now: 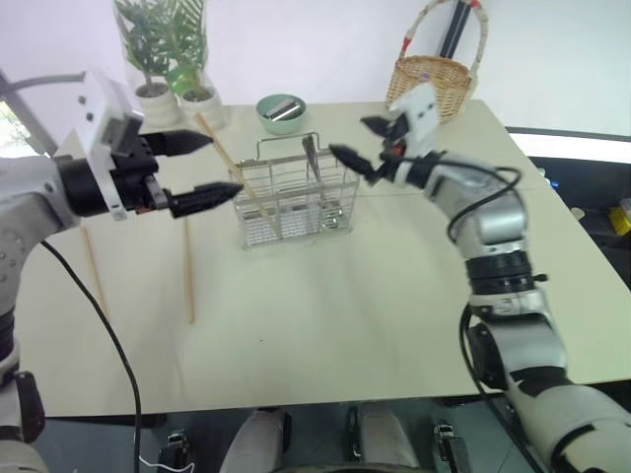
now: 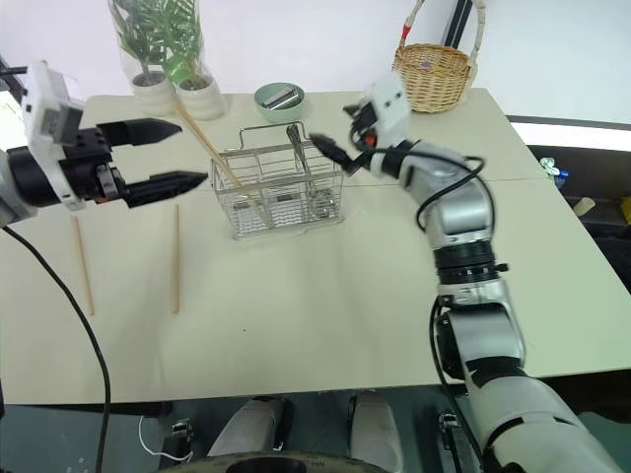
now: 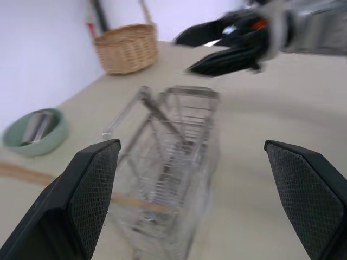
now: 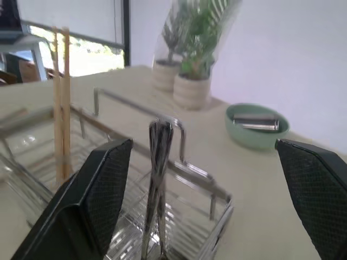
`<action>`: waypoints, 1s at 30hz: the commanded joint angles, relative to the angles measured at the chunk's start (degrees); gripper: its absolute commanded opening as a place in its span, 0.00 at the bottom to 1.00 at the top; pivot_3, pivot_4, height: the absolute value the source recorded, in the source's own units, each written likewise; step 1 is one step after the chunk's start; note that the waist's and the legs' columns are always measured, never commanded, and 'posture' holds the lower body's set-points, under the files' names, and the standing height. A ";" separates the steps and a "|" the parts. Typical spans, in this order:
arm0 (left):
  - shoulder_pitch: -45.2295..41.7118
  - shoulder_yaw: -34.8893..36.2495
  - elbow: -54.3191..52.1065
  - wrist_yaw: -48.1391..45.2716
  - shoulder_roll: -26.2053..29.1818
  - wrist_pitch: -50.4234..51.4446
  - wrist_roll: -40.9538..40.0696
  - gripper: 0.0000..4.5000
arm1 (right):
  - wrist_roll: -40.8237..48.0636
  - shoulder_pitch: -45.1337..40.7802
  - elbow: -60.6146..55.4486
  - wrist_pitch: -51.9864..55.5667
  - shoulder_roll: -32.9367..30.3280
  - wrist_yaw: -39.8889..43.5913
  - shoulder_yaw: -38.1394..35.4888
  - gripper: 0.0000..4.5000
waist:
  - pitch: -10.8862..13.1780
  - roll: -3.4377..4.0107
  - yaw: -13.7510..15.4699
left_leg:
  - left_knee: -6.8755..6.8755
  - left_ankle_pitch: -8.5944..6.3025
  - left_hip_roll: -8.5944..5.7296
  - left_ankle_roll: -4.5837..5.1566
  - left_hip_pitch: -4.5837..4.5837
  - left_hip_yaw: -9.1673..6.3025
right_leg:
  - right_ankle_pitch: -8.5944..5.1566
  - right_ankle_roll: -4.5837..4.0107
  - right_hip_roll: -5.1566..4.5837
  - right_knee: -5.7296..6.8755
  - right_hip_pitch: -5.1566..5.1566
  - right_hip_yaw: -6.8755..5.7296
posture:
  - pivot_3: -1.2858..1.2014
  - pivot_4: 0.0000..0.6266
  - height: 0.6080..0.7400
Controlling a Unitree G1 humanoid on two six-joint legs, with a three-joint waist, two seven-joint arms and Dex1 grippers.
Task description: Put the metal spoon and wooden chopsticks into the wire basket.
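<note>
Silver wire basket [image 1: 294, 202] near the middle of the table [image 1: 394, 296], with two wooden chopsticks [image 2: 212, 151] leaning out of its left compartment and a metal spoon [image 4: 157, 179] standing handle-up further right (bowl end lost among the wires). Two more chopsticks [image 1: 189, 271] flat on the table to the left. Left gripper [image 1: 193, 171] released, hovering left of the basket, holding nothing. Right gripper [image 2: 340, 134] likewise spread, empty, just above the basket's right end. Contents of the green bowl [image 1: 281, 112] are silver metal.

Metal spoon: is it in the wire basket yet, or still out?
In. The metal spoon stands handle-up inside the wire basket, and the open right pincer holds nothing.
</note>
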 commanded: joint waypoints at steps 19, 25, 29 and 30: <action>-14.66 8.39 40.49 51.92 -11.73 15.07 26.08 1.00 | 27.53 31.84 -37.75 17.16 -27.60 23.82 -11.74 0.99 | -0.20 -0.36 0.63 | -0.01 -0.07 -0.02 0.07 0.28 0.03 | -0.02 0.08 -0.25 -0.14 0.61 -0.07 | 0.52 0.24 0.32; -14.11 9.77 49.78 53.52 -13.15 11.88 29.23 1.00 | 28.98 36.98 -41.32 17.07 -27.38 20.40 -14.38 0.99 | -0.22 -0.44 1.60 | 0.03 -0.08 -0.03 0.05 0.11 0.06 | -0.01 0.09 -0.29 -0.18 0.48 -0.07 | 0.52 0.24 0.32; -15.26 10.56 57.17 53.40 -13.48 8.45 29.84 1.00 | 31.36 38.07 -42.55 18.21 -27.27 17.83 -16.17 0.99 | -0.35 -0.63 1.91 | 0.03 -0.08 -0.02 0.02 0.12 -0.01 | -0.01 0.08 -0.29 -0.17 0.52 -0.07 | 0.52 0.24 0.32; -15.78 10.95 59.95 53.60 -13.51 7.09 29.92 1.00 | 32.02 38.44 -42.82 18.46 -27.30 17.22 -16.65 0.99 | -0.37 -0.67 1.95 | 0.04 -0.08 -0.02 0.02 0.11 -0.02 | -0.01 0.09 -0.29 -0.17 0.52 -0.08 | 0.52 0.24 0.32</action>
